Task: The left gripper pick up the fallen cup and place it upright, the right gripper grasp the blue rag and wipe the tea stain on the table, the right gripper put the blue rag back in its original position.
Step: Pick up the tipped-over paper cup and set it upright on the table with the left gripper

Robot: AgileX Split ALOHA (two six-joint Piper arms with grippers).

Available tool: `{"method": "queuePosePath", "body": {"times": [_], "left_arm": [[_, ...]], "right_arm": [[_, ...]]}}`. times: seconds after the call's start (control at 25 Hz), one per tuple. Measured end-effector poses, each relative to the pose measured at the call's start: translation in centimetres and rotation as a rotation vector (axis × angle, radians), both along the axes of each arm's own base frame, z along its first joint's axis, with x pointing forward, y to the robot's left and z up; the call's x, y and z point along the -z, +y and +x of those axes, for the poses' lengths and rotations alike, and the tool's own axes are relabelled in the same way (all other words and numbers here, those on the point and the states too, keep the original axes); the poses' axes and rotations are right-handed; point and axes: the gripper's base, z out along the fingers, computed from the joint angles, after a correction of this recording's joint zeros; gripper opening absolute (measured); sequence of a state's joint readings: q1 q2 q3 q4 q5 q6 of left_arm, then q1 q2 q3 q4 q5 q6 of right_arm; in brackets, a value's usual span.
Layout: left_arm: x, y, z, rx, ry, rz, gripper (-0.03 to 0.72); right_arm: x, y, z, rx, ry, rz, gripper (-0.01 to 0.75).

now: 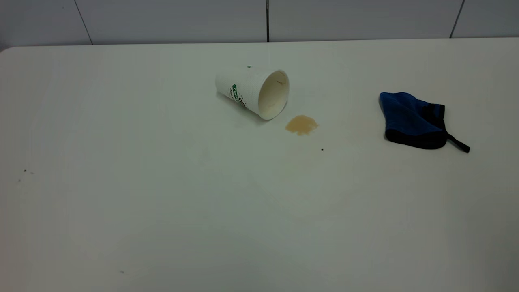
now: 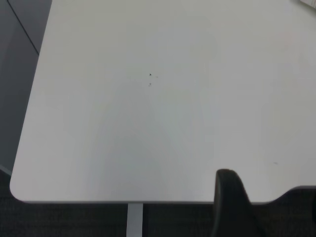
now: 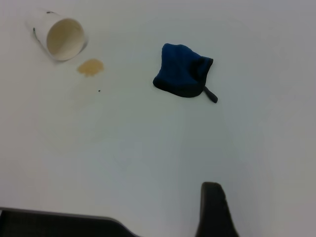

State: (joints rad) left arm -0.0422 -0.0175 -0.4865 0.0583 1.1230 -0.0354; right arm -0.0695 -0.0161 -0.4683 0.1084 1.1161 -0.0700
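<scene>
The white paper cup lies on its side on the white table, its open mouth towards the tea stain just beside the rim. The blue rag lies crumpled to the right, its black strap trailing out. No arm shows in the exterior view. The right wrist view shows the cup, the stain and the rag far from the right gripper, of which a dark tip shows. The left gripper shows as a dark tip over the table's near edge; only a bit of the cup is seen there.
A tiny black speck lies in front of the stain. Small dark specks mark the table at the left. A grey tiled wall stands behind the far edge. A rounded table corner shows in the left wrist view.
</scene>
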Motion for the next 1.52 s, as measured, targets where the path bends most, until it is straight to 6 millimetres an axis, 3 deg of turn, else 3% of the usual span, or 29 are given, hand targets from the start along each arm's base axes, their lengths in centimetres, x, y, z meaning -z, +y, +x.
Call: {"method": "queuePosePath", "body": {"times": [0.2, 0.4, 0.64, 1.0, 1.16, 1.52], "left_arm": [[-0.3, 0.0, 0.6, 0.017, 0.02, 0.023, 0.46], [-2.2, -0.2, 4.0, 0.031, 0.061, 0.035, 0.515], [-3.6, -0.5, 9.9, 0.062, 0.124, 0.061, 0.526], [-1.7, -1.9, 19.4, 0.131, 0.304, 0.013, 0.526], [-0.6, -4.3, 23.3, 0.224, 0.342, 0.023, 0.526], [4.3, -13.7, 30.6, 0.455, 0.437, 0.068, 0.526]], "right_arm": [[0.0, 0.0, 0.0, 0.0, 0.0, 0.0, 0.545], [0.0, 0.0, 0.0, 0.0, 0.0, 0.0, 0.545], [0.0, 0.0, 0.0, 0.0, 0.0, 0.0, 0.545], [0.0, 0.0, 0.0, 0.0, 0.0, 0.0, 0.545], [0.0, 0.0, 0.0, 0.0, 0.0, 0.0, 0.545], [0.0, 0.0, 0.0, 0.0, 0.0, 0.0, 0.545]]}}
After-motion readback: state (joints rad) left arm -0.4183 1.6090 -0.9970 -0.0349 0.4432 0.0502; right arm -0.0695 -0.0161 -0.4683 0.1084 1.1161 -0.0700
